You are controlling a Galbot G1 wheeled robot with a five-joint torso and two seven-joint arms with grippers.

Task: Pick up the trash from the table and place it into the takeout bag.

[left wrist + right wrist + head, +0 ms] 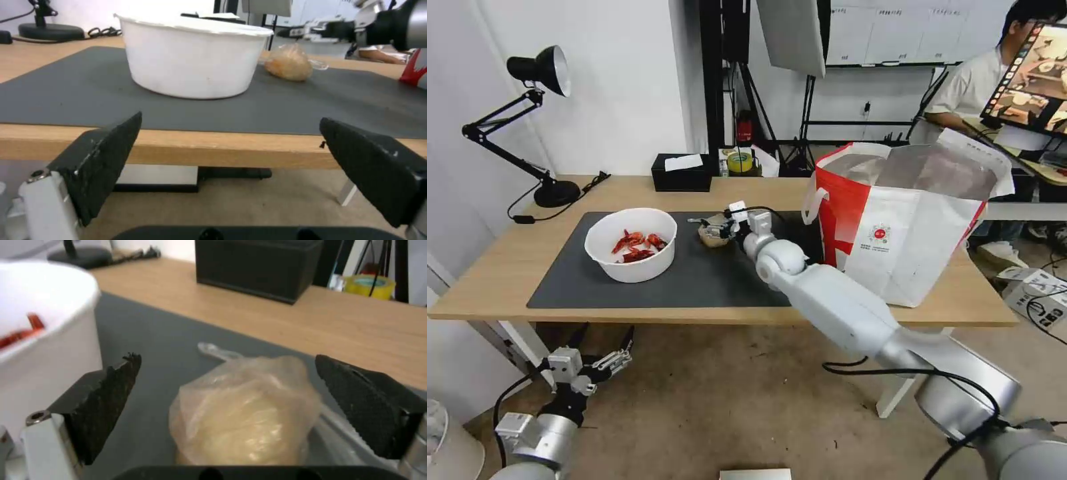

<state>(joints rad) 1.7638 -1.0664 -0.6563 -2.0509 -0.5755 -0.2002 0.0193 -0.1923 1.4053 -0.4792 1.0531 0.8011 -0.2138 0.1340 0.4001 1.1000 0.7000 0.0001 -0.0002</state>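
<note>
The right gripper [227, 386] hung wide open around the knotted bag [245, 416] on the dark mat [694, 280] beside the white bowl [631, 244] — the left gripper [231, 150], also open, waited below the table [507, 267] edge

Bright, even indoor light; soft shadows; wrist views blurry up close.
</note>
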